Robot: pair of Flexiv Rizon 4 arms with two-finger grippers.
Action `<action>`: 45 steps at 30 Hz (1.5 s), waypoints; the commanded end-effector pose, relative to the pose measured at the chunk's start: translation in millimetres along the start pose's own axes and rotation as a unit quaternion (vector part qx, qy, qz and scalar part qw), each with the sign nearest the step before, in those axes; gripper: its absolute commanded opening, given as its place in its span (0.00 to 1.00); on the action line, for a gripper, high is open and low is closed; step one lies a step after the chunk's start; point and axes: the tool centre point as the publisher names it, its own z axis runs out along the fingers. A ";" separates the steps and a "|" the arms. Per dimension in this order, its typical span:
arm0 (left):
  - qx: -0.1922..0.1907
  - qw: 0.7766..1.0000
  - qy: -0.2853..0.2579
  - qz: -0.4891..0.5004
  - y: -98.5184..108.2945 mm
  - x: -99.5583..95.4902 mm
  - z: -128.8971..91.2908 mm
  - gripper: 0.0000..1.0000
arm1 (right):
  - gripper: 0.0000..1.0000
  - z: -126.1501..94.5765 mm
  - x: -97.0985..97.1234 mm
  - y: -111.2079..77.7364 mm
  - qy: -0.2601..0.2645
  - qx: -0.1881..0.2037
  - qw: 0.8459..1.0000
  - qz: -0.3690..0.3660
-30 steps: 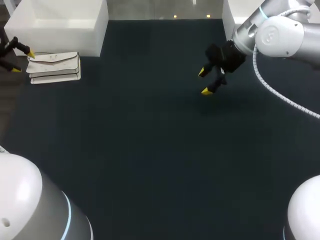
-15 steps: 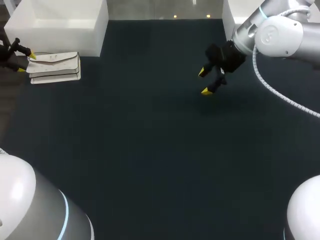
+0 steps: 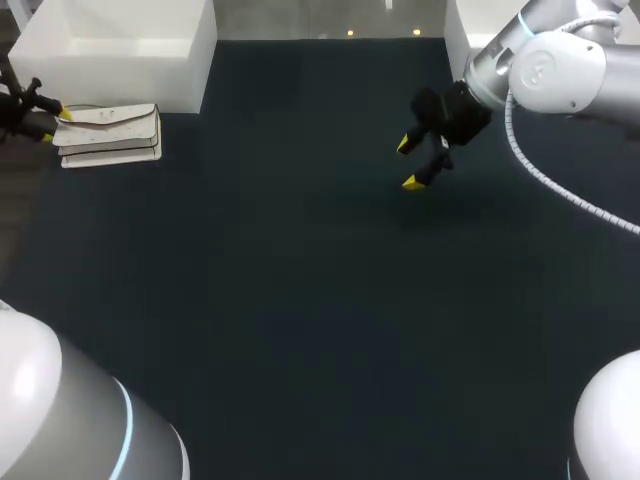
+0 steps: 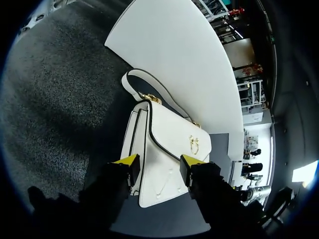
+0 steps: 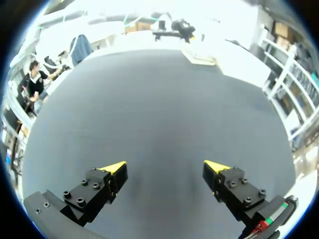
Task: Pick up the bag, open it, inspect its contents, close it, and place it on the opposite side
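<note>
A white handbag (image 3: 108, 134) with a gold clasp and a short strap lies at the table's far left, in front of a white box. In the left wrist view the white handbag (image 4: 167, 159) has its near end between my left gripper's (image 4: 159, 162) yellow tips, which press against its two sides. From above, my left gripper (image 3: 56, 125) sits at the bag's left end. The flap is down. My right gripper (image 3: 409, 163) hangs open over the far right of the mat, with only bare mat ahead of my right gripper (image 5: 164, 169).
A white box (image 3: 115, 45) stands right behind the bag. Another white box (image 3: 470, 25) is at the far right corner, beside my right arm. The dark mat (image 3: 300, 300) covers the table.
My left gripper's fingers have closed in from wide apart onto the bag's left end. The bag and my right arm have stayed still.
</note>
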 end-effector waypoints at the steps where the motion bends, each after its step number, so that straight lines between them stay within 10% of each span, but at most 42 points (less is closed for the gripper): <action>1: -0.063 0.998 0.009 -0.002 -13.3 -7.1 6.3 0.49 | 1.00 0.1 -0.7 -0.5 0.001 -0.001 1.000 -0.001; 4: -0.063 0.998 0.008 -0.003 -13.7 -7.8 6.9 0.33 | 1.00 0.1 -0.7 -0.5 0.001 -0.001 1.000 -0.001; 6: -0.064 0.998 0.008 -0.004 -13.5 -7.9 7.2 0.00 | 1.00 0.1 -0.7 -0.5 0.001 -0.001 1.000 -0.001; 29: -0.085 0.995 0.037 0.024 58.9 30.4 35.5 0.00 | 1.00 0.1 -0.7 -0.5 0.001 -0.001 1.000 -0.001; 45: -0.085 0.995 0.037 0.024 58.9 30.4 35.5 0.00 | 1.00 0.1 -0.7 -0.5 0.001 -0.001 1.000 -0.001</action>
